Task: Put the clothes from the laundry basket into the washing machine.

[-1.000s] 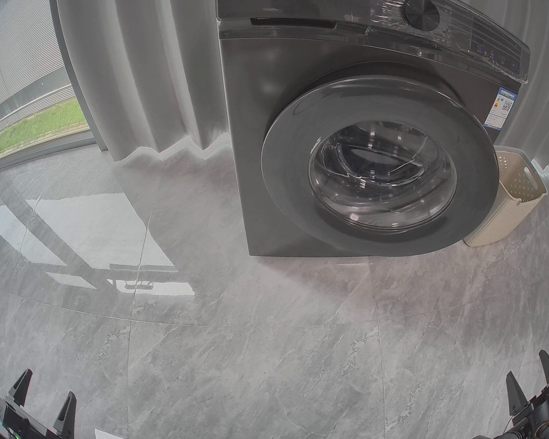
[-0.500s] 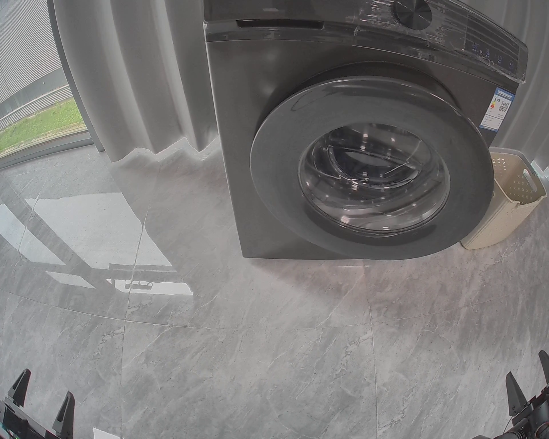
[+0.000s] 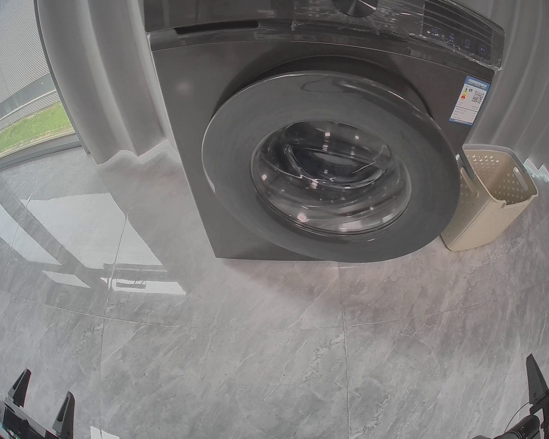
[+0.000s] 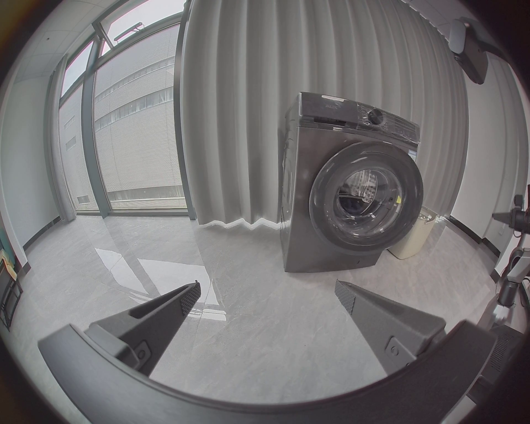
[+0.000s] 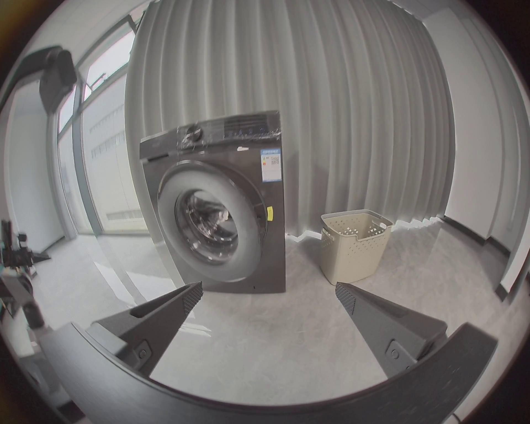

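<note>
Tiled floor (image 3: 229, 354); both jaws low, spread.

One washer (image 3: 320, 143) stands on the floor, with one round glass door (image 3: 331, 171) on its front and one dial (image 3: 354, 6) on its top panel. Two stickers are on the washer's front: one blue-and-white label (image 3: 469, 100) near the upper corner and one small yellow tag (image 5: 270, 213) at the door's edge. There is one basket (image 3: 492, 200), pale and perforated, just beside the washer. One pleated curtain (image 3: 108, 86) hangs behind them. There are two grippers, the left gripper (image 4: 266, 285) and the right gripper (image 5: 268, 287), each with two fingers (image 4: 149, 326) spread apart, four in all.
</note>
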Controlling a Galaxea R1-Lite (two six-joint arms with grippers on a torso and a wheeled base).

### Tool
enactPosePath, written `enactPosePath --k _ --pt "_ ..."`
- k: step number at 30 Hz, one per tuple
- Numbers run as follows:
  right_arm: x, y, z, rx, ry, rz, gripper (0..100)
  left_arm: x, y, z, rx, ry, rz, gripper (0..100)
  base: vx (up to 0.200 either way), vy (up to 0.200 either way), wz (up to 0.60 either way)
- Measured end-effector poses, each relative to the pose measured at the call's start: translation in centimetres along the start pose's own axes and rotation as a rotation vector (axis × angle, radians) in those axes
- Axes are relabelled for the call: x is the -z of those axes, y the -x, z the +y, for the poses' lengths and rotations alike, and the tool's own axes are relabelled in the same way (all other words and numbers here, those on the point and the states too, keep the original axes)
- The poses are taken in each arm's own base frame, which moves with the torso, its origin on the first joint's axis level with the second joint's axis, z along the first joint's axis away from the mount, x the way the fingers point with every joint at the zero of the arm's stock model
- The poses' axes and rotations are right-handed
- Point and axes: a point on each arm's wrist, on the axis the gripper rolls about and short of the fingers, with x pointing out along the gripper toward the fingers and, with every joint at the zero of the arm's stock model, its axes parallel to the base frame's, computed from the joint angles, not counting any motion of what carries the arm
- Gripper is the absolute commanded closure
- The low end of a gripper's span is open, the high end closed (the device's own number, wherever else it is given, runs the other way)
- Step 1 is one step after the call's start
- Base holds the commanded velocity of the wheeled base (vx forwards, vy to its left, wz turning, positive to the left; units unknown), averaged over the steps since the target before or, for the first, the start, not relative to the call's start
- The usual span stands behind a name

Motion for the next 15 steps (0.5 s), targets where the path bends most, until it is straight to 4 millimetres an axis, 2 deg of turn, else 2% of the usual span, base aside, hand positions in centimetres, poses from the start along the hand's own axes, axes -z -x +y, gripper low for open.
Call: enactPosePath --k 6,15 --pt "-2.3 -1.7 0.3 -0.078 -0.091 0.041 0 0.0 0.0 0.0 0.001 0.0 0.0 0 0.0 0.0 0.0" --pt "-4.9 -7.9 0.7 -0.155 -0.214 0.137 0 0.0 0.0 0.0 0.002 0.006 0.0 0 0.0 0.0 0.0"
